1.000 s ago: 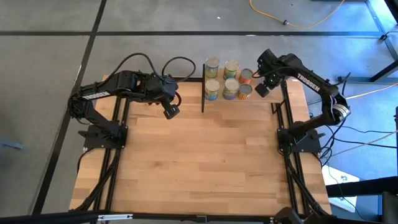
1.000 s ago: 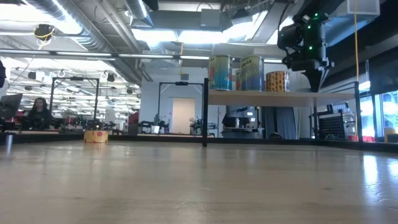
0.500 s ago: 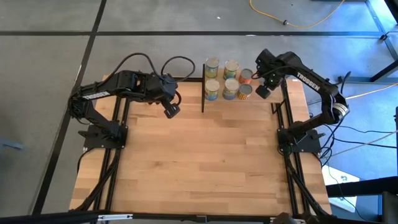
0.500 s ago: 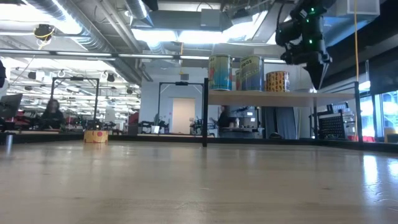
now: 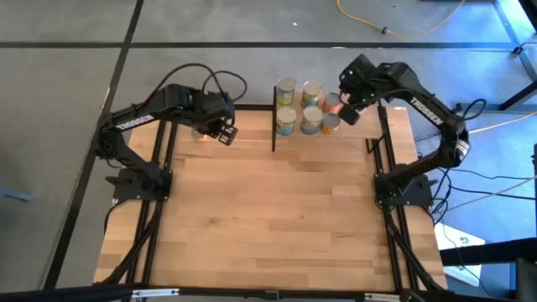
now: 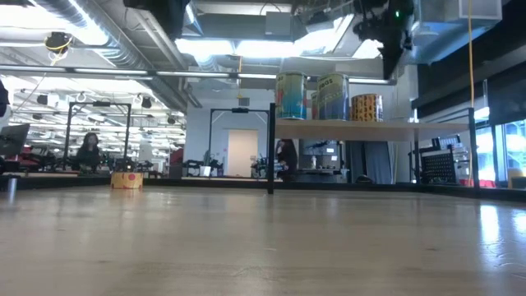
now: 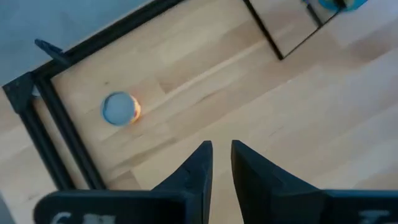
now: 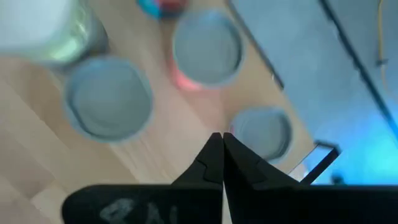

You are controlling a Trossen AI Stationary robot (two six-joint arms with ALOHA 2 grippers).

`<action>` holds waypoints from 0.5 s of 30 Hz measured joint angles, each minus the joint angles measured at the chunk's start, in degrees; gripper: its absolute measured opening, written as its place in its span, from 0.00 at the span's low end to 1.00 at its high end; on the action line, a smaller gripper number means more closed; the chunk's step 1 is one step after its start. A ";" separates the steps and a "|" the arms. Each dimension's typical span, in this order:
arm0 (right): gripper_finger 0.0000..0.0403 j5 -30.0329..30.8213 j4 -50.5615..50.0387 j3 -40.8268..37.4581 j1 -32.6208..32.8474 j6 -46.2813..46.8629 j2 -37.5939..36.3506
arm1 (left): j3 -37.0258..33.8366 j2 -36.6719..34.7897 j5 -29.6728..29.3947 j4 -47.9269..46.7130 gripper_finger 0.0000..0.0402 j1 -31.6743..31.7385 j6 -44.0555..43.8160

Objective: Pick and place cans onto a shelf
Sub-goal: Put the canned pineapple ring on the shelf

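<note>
Silvery-topped cans [image 5: 304, 107] stand clustered on the shelf [image 6: 370, 128] — the right gripper [image 5: 346, 111] hangs above them, fingers pressed together, holding nothing. One lone can [image 7: 120, 108] sits on the table [image 5: 268, 218] beneath the left gripper [image 7: 219, 163] — its fingers slightly parted, empty.

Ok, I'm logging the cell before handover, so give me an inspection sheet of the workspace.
Surface: wooden table, bare in the middle.
Job's things: seven cans on the shelf; one lone can on the table near the left arm.
Clutter: nothing seen.
Grippers: left tool slightly open, empty, above the table; right tool shut, empty, above the shelf's cans.
Cables: yellow cable on the floor.
Surroundings: people in the room behind.
</note>
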 joint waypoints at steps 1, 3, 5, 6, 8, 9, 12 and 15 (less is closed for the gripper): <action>0.00 0.00 0.04 1.50 0.46 0.00 0.00 | -0.79 -0.05 -0.06 -0.35 0.13 0.71 0.44; 0.00 0.03 0.02 4.23 1.32 0.00 0.00 | -3.68 -0.24 0.41 -0.61 0.13 2.11 0.09; 0.00 0.04 0.09 6.86 2.19 -0.02 0.00 | -7.86 -0.06 1.63 -0.67 0.13 3.80 -2.41; 0.00 0.06 0.10 8.14 2.58 -0.07 0.00 | -9.94 -0.02 1.65 -0.58 0.13 4.51 -3.64; 0.00 0.17 0.16 10.68 3.41 -0.20 0.00 | -14.40 -0.04 1.90 -0.67 0.13 6.22 -4.85; 0.00 0.17 0.14 11.89 3.83 -0.22 0.00 | -16.48 -0.04 2.10 -0.50 0.13 7.16 -4.84; 0.00 0.17 0.14 15.47 5.06 -0.11 0.00 | -22.96 -0.06 2.72 3.29 0.13 9.30 -2.21; 0.00 0.18 0.17 18.35 6.34 -0.13 0.00 | -28.70 -0.07 3.68 9.46 0.14 10.92 -0.20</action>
